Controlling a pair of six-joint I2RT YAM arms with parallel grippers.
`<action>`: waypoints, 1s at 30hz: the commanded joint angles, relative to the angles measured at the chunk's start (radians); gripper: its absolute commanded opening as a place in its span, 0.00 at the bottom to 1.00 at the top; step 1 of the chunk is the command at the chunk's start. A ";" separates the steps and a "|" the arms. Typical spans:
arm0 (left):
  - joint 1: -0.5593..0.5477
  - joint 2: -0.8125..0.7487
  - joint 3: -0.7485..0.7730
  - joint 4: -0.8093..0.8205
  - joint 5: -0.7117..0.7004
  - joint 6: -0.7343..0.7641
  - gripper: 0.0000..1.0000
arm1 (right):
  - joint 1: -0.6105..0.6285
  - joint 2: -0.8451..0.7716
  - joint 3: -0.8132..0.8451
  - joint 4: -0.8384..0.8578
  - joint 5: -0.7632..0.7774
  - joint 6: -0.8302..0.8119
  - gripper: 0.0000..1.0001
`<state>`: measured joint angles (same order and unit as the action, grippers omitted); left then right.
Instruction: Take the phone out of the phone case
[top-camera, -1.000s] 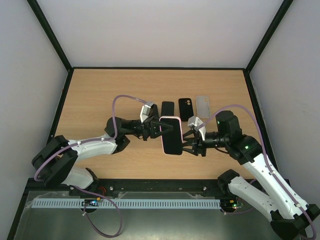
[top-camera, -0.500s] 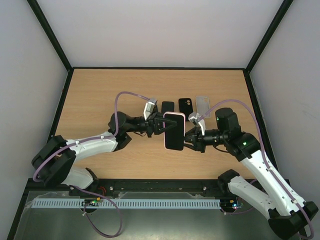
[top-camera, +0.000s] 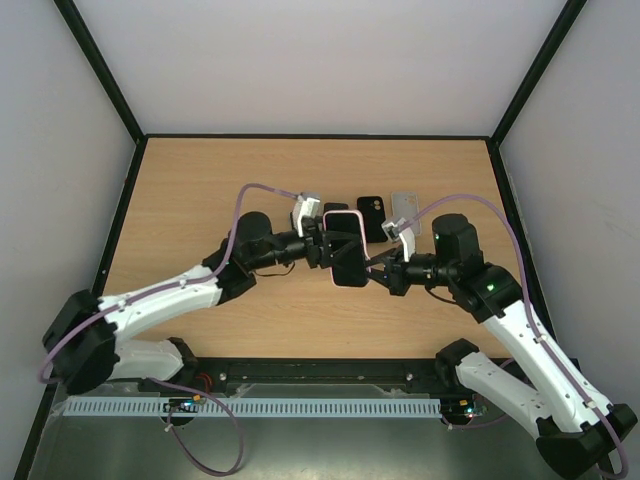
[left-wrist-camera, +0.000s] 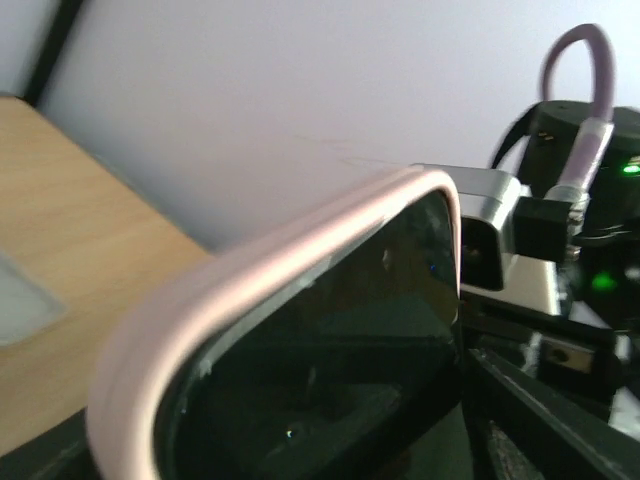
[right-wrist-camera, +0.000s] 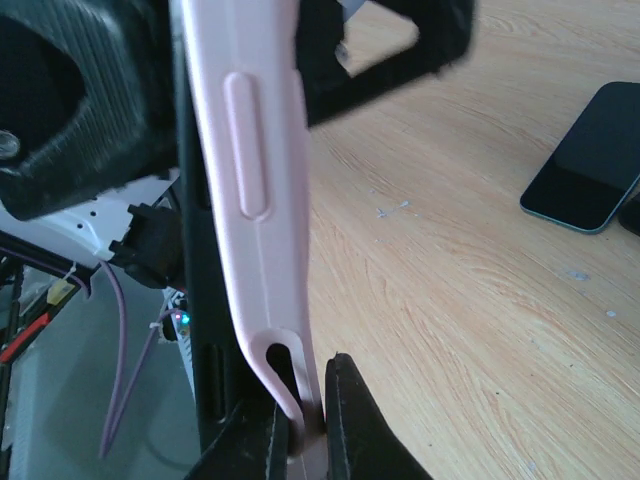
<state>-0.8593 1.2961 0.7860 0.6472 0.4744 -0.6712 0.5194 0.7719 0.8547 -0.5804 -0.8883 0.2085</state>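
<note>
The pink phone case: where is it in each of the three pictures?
Top external: the pink phone case sits near the centre of the picture.
Left wrist: its rim runs diagonally across the foreground.
Right wrist: its side edge stands upright, left of centre.
Shared landmark: the wooden table.

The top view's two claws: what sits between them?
The pink-cased phone sits between the left gripper and the right gripper, as the top view shows. The right wrist view shows the right gripper pinching its edge.
</note>
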 joint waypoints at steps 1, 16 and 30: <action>-0.005 -0.137 0.012 -0.280 -0.306 0.167 0.78 | 0.011 -0.024 0.000 0.063 0.038 0.014 0.02; -0.155 -0.237 -0.110 -0.435 -0.668 0.224 0.68 | -0.136 0.080 -0.168 0.068 0.129 0.180 0.02; -0.379 -0.044 -0.182 -0.301 -0.917 0.374 0.62 | -0.174 0.141 -0.312 -0.112 0.180 0.301 0.02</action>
<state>-1.1862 1.2003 0.6033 0.2558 -0.3553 -0.3710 0.3508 0.9180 0.6029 -0.6849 -0.6819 0.4526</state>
